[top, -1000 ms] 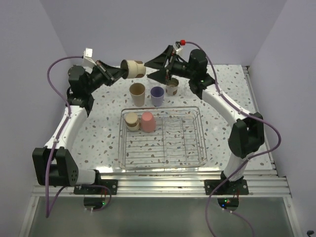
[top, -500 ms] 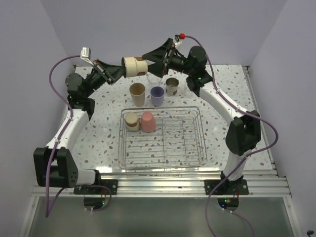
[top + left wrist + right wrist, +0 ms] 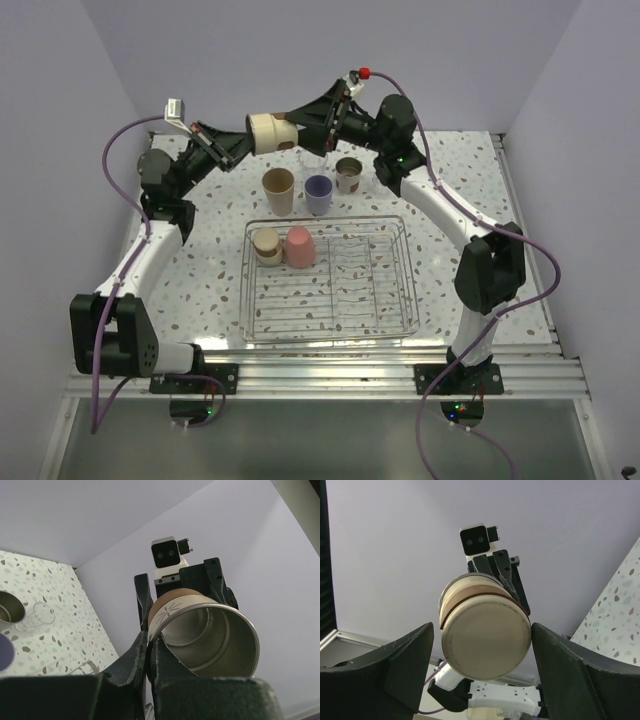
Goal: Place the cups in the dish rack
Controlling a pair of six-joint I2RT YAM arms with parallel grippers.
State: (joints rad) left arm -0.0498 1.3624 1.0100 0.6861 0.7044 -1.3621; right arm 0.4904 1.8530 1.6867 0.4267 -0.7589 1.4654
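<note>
Cups are spread over three spots. One cream cup [image 3: 268, 133] with a brown band hangs on its side in the air, at twelve o'clock from the dish rack [image 3: 408, 275]. The left gripper [image 3: 243, 143] is pinched tight on its rim. The right gripper [image 3: 294, 128] has its fingers spread wide to either side of the cup's base, with a sliver of gap on one side. At the rack's ten o'clock corner, a cream cup [image 3: 267, 245] and a pink cup [image 3: 300, 246] sit side by side. On the table [image 3: 200, 260], just past the rack toward twelve, stand a tan cup [image 3: 279, 190], a lavender cup [image 3: 319, 194] and a metallic cup [image 3: 348, 175].
</note>
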